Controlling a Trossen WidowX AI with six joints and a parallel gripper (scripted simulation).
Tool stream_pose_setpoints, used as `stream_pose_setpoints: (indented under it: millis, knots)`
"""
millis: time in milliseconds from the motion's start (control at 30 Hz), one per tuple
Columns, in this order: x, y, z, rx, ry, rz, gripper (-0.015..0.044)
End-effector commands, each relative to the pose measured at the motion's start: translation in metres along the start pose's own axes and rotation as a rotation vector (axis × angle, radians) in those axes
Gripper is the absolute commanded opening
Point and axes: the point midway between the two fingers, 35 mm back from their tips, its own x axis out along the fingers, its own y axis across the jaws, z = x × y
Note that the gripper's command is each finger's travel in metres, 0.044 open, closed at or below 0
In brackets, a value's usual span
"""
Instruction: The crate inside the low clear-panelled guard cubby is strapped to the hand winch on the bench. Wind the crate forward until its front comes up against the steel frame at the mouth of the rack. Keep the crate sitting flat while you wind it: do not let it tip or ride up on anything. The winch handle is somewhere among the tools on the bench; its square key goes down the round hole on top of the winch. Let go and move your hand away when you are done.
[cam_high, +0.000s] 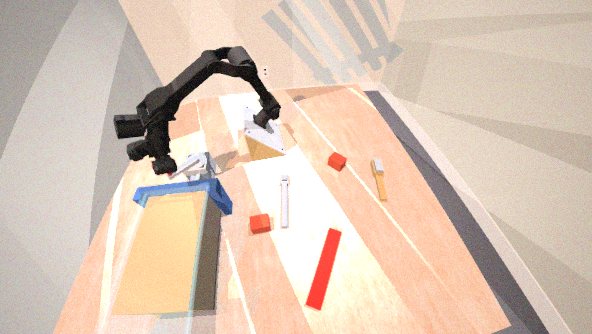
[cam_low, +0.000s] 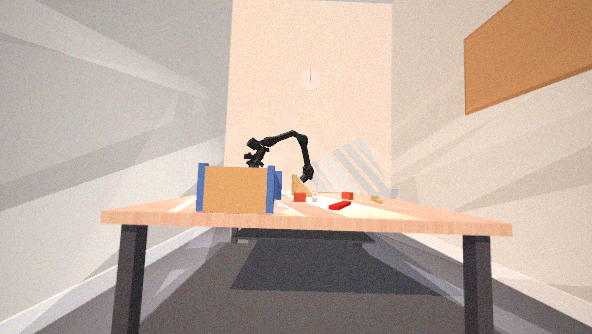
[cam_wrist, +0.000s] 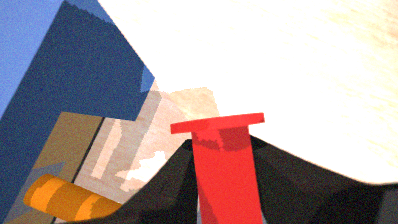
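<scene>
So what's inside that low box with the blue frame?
A tan crate sits inside the blue frame. Whatever lies beneath the crate, or within it, is covered.

We've got a blk arm (cam_high: 192, 82) (cam_low: 292, 135) w/ blk gripper (cam_high: 164, 165) (cam_wrist: 216, 143), and a bright red grip (cam_wrist: 225, 165) between its fingers. We see a tan crate (cam_high: 162, 245) (cam_low: 236, 190), a blue frame (cam_high: 172, 187) (cam_low: 270, 190) (cam_wrist: 75, 65), & a lt grey winch (cam_high: 200, 165). Our bench (cam_high: 420, 280) (cam_low: 310, 222) is pinkish-tan wood w/ pale streaks & white-ish bright patches. Two blocks (cam_high: 260, 223) (cam_high: 337, 161) are red-orange, the flat bar (cam_high: 324, 269) (cam_low: 340, 205) plain red. Brush-like tool (cam_high: 380, 180): tan handle, grey head. Orange cyl. (cam_wrist: 70, 197) has lighter & darker bands.
</scene>
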Motion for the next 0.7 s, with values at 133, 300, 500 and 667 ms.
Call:
stream_pose_setpoints:
  millis: [133, 300, 500, 667]
  knots:
    - [-0.003, 0.032, -0.012, -0.017, 0.025, 0.041, 0.0000]
    - [-0.004, 0.038, -0.016, -0.017, 0.026, 0.041, 0.0000]
    - [-0.007, 0.045, -0.020, -0.016, 0.026, 0.042, 0.0000]
    - [-0.009, 0.051, -0.025, -0.016, 0.027, 0.042, 0.0000]
